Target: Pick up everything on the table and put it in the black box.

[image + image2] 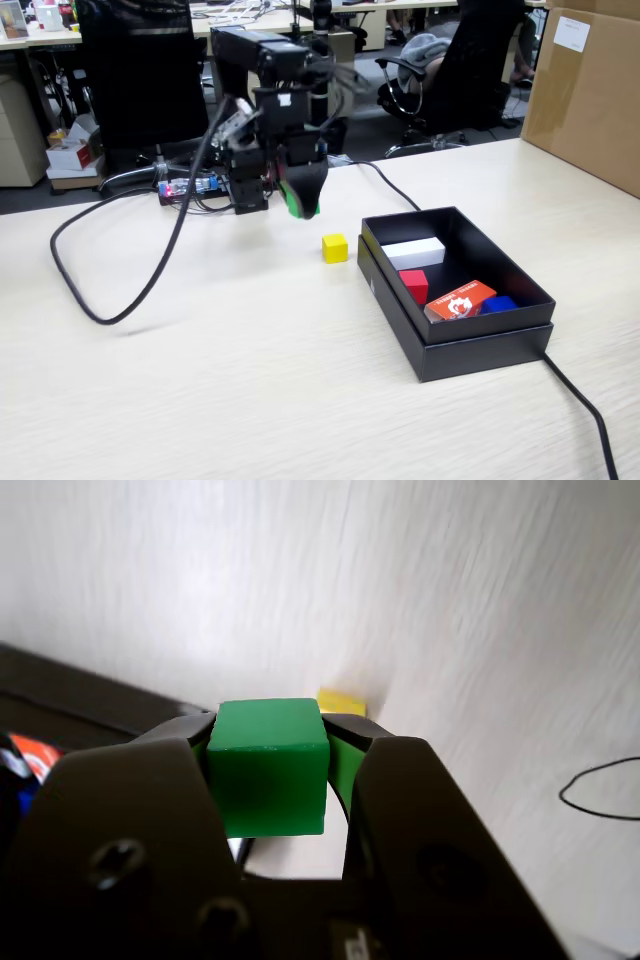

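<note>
One green cube (pixel 268 770) pinched between fingers (pixel 385 780), above table (pixel 450 600)

You have a wide light-beige wood-grain tabletop (pixel 250 380) under everything. Directly on it sit the yellow cube (pixel 335 248), just left of the black box (pixel 470 350) in the fixed view, and a black cable (pixel 120 300) looping across the left side. A big brown cardboard carton (pixel 585 90) stands at the far right edge.
</note>
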You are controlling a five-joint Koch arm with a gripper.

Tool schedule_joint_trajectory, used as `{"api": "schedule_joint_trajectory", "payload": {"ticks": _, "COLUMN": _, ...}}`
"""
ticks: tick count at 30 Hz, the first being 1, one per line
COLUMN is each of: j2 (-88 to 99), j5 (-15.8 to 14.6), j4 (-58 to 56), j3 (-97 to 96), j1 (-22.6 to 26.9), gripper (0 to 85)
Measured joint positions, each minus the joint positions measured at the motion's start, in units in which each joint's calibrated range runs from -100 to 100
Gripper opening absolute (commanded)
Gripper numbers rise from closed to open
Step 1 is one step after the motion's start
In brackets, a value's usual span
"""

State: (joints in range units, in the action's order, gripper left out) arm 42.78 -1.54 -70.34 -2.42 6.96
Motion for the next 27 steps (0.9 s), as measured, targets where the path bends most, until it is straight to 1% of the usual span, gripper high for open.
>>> {"api": "schedule_joint_trajectory", "payload": {"ticks": 3, "j2": -0.1, "j5": -0.9, "j4": -0.5, "j3": 4.2, "j1": 2.5, "gripper": 0.9}}
{"api": "schedule_joint_trajectory", "payload": {"ticks": 5, "j2": -1.8, "j5": -1.5, "j4": -0.5, "j3": 10.8, "j1": 4.4, "gripper": 0.9}}
{"api": "schedule_joint_trajectory", "payload": {"ticks": 13, "j2": -13.5, "j5": -2.0, "j4": -0.9, "j3": 23.7, "j1": 7.1, "gripper": 0.9}}
{"api": "schedule_joint_trajectory", "payload": {"ticks": 15, "j2": -24.1, "j5": -2.1, "j4": -0.8, "j3": 32.2, "j1": 7.9, "gripper": 0.9}}
{"api": "schedule_joint_trajectory", "payload": {"ticks": 16, "j2": -24.2, "j5": -2.1, "j4": -0.8, "j3": 32.5, "j1": 7.9, "gripper": 0.9}}
{"api": "schedule_joint_trajectory", "payload": {"ticks": 17, "j2": -30.4, "j5": -2.2, "j4": -0.8, "j3": 36.4, "j1": 8.4, "gripper": 0.9}}
{"api": "schedule_joint_trajectory", "payload": {"ticks": 19, "j2": -33.9, "j5": -2.3, "j4": -0.8, "j3": 38.2, "j1": 8.6, "gripper": 0.9}}
{"api": "schedule_joint_trajectory", "payload": {"ticks": 21, "j2": -45.6, "j5": -3.0, "j4": -0.8, "j3": 40.9, "j1": 8.9, "gripper": 0.9}}
{"api": "schedule_joint_trajectory", "payload": {"ticks": 23, "j2": -47.5, "j5": -3.1, "j4": -0.8, "j3": 41.8, "j1": 8.9, "gripper": 0.9}}
{"api": "schedule_joint_trajectory", "payload": {"ticks": 27, "j2": -55.4, "j5": -4.2, "j4": -0.8, "j3": 42.4, "j1": 8.8, "gripper": 0.9}}
